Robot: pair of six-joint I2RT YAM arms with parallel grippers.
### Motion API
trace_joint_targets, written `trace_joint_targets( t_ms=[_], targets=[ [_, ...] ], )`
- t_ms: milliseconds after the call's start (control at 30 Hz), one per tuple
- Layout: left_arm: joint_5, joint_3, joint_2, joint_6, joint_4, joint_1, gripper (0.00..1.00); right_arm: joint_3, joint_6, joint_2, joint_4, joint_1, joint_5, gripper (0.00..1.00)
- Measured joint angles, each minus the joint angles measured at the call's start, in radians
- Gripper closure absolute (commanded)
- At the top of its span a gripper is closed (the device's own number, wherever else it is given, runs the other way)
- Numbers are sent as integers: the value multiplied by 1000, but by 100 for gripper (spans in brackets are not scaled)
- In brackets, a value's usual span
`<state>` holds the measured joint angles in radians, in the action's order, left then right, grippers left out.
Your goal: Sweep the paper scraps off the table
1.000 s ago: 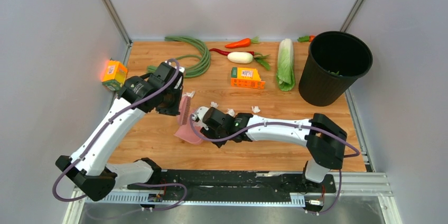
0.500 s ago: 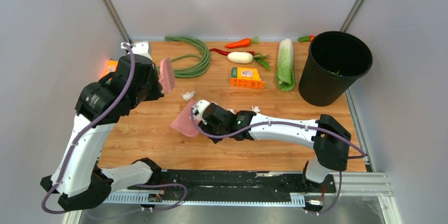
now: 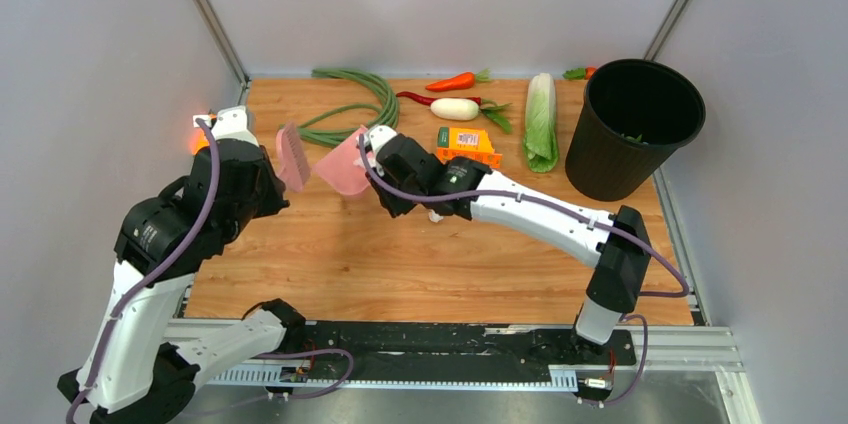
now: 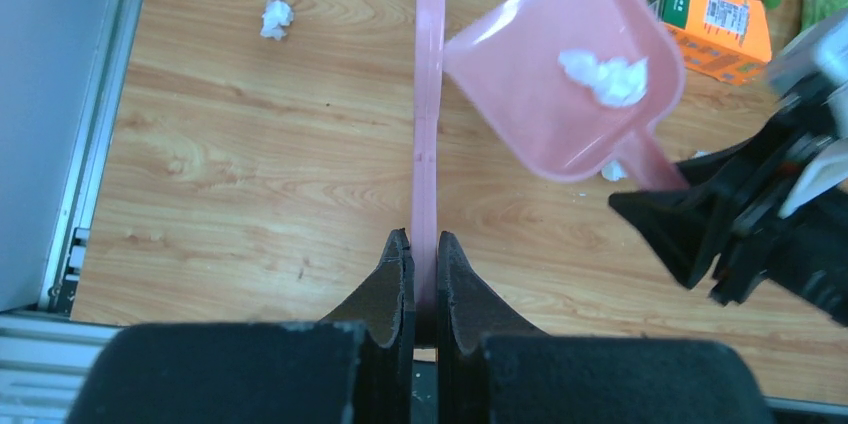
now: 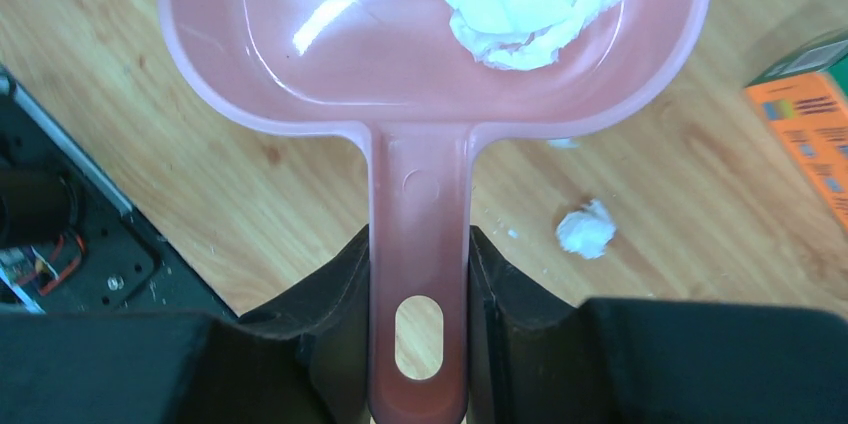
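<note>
One paper scrap [image 5: 510, 4] in dustpan [image 5: 300, 44] — right jaws clamp its handle [image 5: 418, 244]; left jaws pinch brush [image 4: 428, 94].

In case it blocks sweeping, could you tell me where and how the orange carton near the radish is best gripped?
Probably across the long sides of the orange carton, midway, from above: it lies flat on the table, and that narrower width is easier to span.

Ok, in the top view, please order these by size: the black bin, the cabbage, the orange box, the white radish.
black bin
cabbage
orange box
white radish
The last two look close.
</note>
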<state>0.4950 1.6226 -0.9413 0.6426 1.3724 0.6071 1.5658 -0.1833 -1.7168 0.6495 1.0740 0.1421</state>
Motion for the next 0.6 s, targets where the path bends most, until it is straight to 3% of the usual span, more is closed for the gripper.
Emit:
trace_joint_targets(
  t_ms=[233, 600],
  targets=[
    [-1, -34, 31, 10, 0, 0, 100, 192, -18, -38, 128, -77, 29, 100],
    [-25, -55, 45, 10, 0, 0, 100, 223, -46, -38, 250, -230, 43, 100]
  ],
)
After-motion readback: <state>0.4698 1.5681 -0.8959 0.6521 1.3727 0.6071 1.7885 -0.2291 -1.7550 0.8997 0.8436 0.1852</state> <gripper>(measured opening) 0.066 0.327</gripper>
